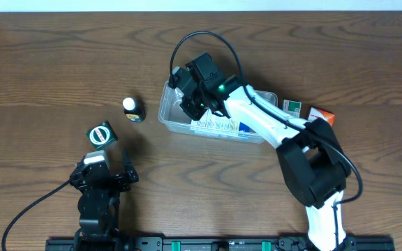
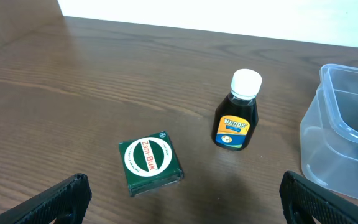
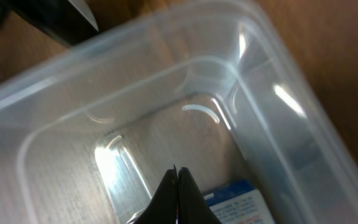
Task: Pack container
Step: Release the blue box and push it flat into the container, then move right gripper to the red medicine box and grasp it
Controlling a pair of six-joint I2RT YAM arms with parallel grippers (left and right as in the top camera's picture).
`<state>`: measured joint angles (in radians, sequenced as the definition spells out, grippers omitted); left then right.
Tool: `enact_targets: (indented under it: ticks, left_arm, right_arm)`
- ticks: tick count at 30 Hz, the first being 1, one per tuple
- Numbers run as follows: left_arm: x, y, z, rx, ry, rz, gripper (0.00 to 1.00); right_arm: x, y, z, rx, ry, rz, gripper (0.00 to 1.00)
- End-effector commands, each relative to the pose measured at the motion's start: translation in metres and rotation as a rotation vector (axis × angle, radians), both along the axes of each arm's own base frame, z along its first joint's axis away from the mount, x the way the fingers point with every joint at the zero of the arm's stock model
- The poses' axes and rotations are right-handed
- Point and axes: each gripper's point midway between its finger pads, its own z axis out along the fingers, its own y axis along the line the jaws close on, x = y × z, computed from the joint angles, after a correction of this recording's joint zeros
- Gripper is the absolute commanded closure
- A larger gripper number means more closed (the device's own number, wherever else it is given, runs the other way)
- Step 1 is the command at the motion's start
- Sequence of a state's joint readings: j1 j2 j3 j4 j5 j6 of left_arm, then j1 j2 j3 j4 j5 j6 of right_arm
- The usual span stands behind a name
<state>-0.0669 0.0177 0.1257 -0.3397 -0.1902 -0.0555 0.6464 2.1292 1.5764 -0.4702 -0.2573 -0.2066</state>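
The container [image 1: 165,111] is a clear plastic tub in the middle of the table; it also shows in the left wrist view [image 2: 328,118] and the right wrist view [image 3: 278,74]. A blue and white box [image 1: 222,127] lies inside it [image 3: 241,199]. My right gripper [image 1: 190,108] is shut, its tips [image 3: 178,177] down inside the tub's left end, next to that box. My left gripper [image 1: 105,174] is open and empty [image 2: 182,199], low over the table just short of a green box [image 2: 150,159].
A dark bottle with a white cap [image 1: 132,109] stands upright left of the tub [image 2: 238,112]. The green box [image 1: 101,134] lies in front of it. A white and green box [image 1: 292,107] and an orange box [image 1: 322,115] lie right of the tub.
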Motion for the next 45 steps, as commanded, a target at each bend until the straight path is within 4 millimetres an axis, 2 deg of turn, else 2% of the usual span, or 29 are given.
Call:
enact_targets:
  ticks: [1, 6, 9, 13, 17, 21, 28, 30, 32, 33, 36, 38, 39, 42, 43, 45]
  left_arm:
    - [-0.001, 0.001, -0.011, -0.009, 0.027, 0.010, 0.02]
    - [-0.001, 0.001, -0.011, -0.009, 0.027, 0.010, 0.02]
    - [-0.001, 0.001, -0.011, -0.009, 0.027, 0.010, 0.02]
    - [-0.001, 0.001, -0.011, -0.009, 0.027, 0.010, 0.02]
    - [-0.001, 0.001, -0.011, -0.009, 0.027, 0.010, 0.02]
    - [-0.001, 0.001, -0.011, -0.009, 0.027, 0.010, 0.02]
    - [-0.001, 0.001, -0.011, -0.009, 0.027, 0.010, 0.02]
    - [-0.001, 0.001, -0.011, -0.009, 0.027, 0.010, 0.02]
    - [-0.001, 0.001, -0.011, -0.009, 0.027, 0.010, 0.02]
    - [-0.001, 0.001, -0.011, -0.009, 0.027, 0.010, 0.02]
    - [-0.001, 0.001, -0.011, -0.009, 0.027, 0.010, 0.02]
    - [-0.001, 0.001, -0.011, -0.009, 0.027, 0.010, 0.02]
    - [-0.001, 0.001, -0.011, -0.009, 0.027, 0.010, 0.02]
    - [-0.001, 0.001, -0.011, -0.009, 0.027, 0.010, 0.02]
    - [-0.001, 0.001, -0.011, -0.009, 0.027, 0.010, 0.02]
    - [-0.001, 0.001, -0.011, -0.009, 0.027, 0.010, 0.02]
  right_arm:
    - [0.000, 0.008, -0.010, 0.012, 0.024, -0.007, 0.99]
    - [0.003, 0.009, -0.019, 0.010, 0.026, -0.010, 0.99]
    - [0.002, 0.002, -0.025, -0.015, 0.043, -0.021, 0.99]
    - [0.005, -0.014, -0.030, -0.072, 0.047, -0.058, 0.99]
    - [0.009, -0.040, -0.034, -0.160, 0.056, -0.113, 0.99]
    - [0.008, -0.058, -0.034, -0.205, 0.082, -0.141, 0.99]
    - [0.008, -0.063, -0.021, -0.204, 0.072, -0.151, 0.99]
    - [0.011, -0.062, -0.011, -0.189, 0.052, -0.152, 0.99]
    - [0.015, -0.057, 0.009, -0.161, 0.008, -0.140, 0.98]
    - [0.016, -0.054, 0.020, -0.149, -0.013, -0.134, 0.88]
    - [0.019, -0.049, 0.069, -0.083, -0.076, -0.136, 0.76]
    - [0.020, -0.056, 0.102, -0.044, -0.107, -0.174, 0.69]
    - [0.022, -0.063, 0.121, -0.014, -0.120, -0.216, 0.64]
    - [0.028, -0.094, 0.158, 0.055, -0.123, -0.354, 0.51]
    - [0.032, -0.114, 0.168, 0.076, -0.109, -0.430, 0.49]
    - [0.036, -0.143, 0.172, 0.094, -0.066, -0.547, 0.48]
